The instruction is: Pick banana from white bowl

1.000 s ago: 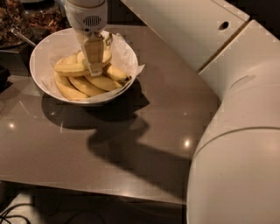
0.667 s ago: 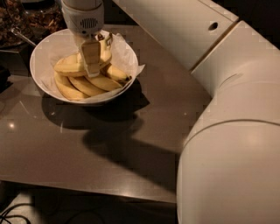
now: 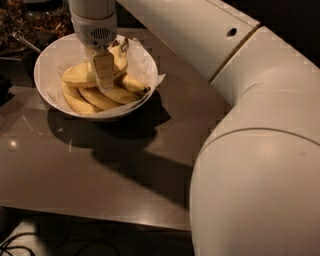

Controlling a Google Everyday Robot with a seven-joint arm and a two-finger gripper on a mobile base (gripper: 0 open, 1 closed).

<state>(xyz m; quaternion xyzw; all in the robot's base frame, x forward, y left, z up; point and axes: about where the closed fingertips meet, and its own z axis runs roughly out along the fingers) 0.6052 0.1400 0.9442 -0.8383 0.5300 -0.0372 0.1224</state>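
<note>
Tool still low in white bowl (arm elbow nearer camera)

table: glossy brown, hard shadows | backdrop: dark | floor: cables | pincer: above table's far-left

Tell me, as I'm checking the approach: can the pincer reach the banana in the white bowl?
Likely yes: the pincer hangs inside the white bowl, right at the banana, which lies on top with nothing covering it.
</note>
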